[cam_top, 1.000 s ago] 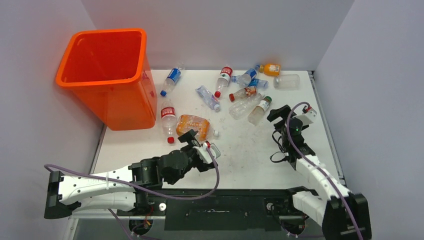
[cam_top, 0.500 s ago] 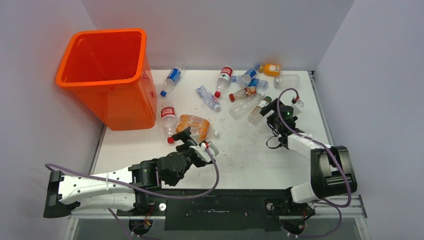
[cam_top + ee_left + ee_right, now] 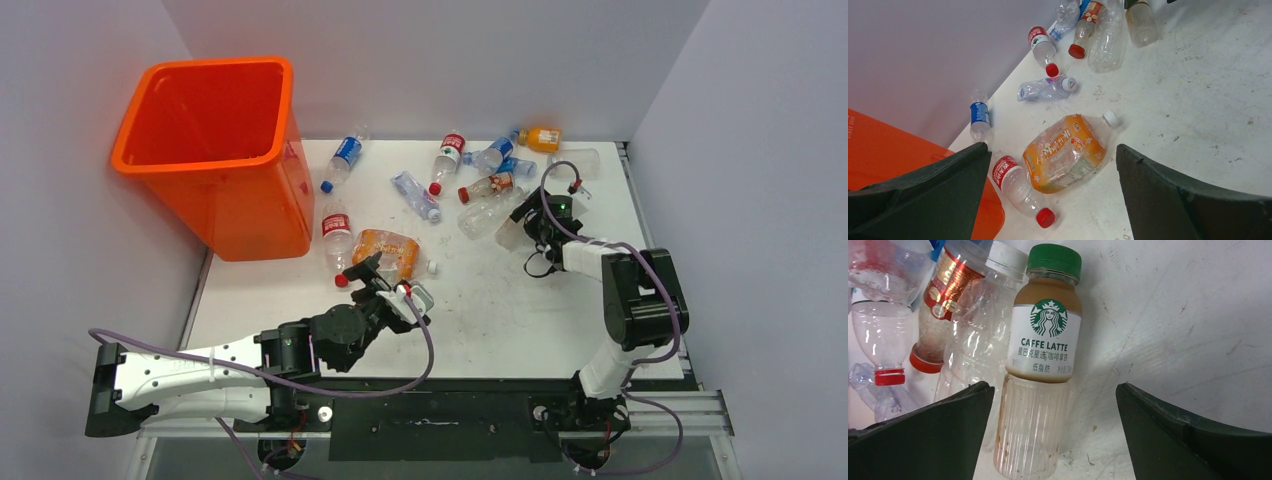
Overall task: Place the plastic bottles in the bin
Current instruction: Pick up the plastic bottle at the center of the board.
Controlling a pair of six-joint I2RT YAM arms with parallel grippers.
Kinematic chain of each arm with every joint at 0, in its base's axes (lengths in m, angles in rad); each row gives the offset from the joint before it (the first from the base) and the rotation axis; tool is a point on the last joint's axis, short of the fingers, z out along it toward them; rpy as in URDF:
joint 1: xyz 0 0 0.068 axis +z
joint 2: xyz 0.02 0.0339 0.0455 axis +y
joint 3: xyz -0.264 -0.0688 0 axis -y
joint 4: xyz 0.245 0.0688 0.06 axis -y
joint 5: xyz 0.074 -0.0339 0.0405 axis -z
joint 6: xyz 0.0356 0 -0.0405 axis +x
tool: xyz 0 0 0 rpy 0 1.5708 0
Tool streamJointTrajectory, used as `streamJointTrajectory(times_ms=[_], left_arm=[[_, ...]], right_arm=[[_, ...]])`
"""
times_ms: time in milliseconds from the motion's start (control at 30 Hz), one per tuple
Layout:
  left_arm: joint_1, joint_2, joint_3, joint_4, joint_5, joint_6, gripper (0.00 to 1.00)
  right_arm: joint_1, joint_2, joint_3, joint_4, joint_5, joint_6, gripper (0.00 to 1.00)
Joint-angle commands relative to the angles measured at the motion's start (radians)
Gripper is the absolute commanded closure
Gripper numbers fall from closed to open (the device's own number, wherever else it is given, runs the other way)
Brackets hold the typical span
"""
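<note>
Both arms are at the reach-in stage of a pick and nothing is held yet: the left gripper (image 3: 1050,146) has its jaws spread wide over the crushed orange-labelled bottle (image 3: 1063,152), which lies on its side on the white table (image 3: 480,300) with a red-capped bottle (image 3: 1018,187) touching it on the bin's side; the right gripper (image 3: 1053,386), jaws equally wide and empty, frames the green-capped Starbucks caffe latte bottle (image 3: 1048,340), lying flat at the near edge of the cluster by the back wall. The orange bin (image 3: 200,163) stands at the far left corner, and the bottles in view all lie on the table outside it. Next, I judge, each arm should sink until its fingers straddle the bottle's body across its width, then close and lift (the latte bottle rests against a clear neighbour on its left, so that finger must slip into a tight gap). The left arm's carry to the bin looks short, the right's runs across the whole table
</note>
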State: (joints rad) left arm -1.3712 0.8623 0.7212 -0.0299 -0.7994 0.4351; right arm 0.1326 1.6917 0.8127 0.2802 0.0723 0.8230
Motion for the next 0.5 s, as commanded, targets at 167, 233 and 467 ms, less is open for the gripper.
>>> streamJointTrajectory(times_ms=[167,233,467], left_arm=[[0.001,-0.023,-0.005,0.061,0.041,-0.007,0.04],[0.001,-0.022,-0.004,0.058,0.051,-0.008,0.04],[0.002,-0.038,-0.011,0.068,0.062,-0.009,0.04]], right_arm=[[0.032,0.107,0.104,-0.014,-0.019,-0.037,0.11],[0.036,0.123,0.104,-0.010,-0.026,-0.048,0.20],[0.038,0.018,-0.015,0.034,-0.027,-0.071,0.62]])
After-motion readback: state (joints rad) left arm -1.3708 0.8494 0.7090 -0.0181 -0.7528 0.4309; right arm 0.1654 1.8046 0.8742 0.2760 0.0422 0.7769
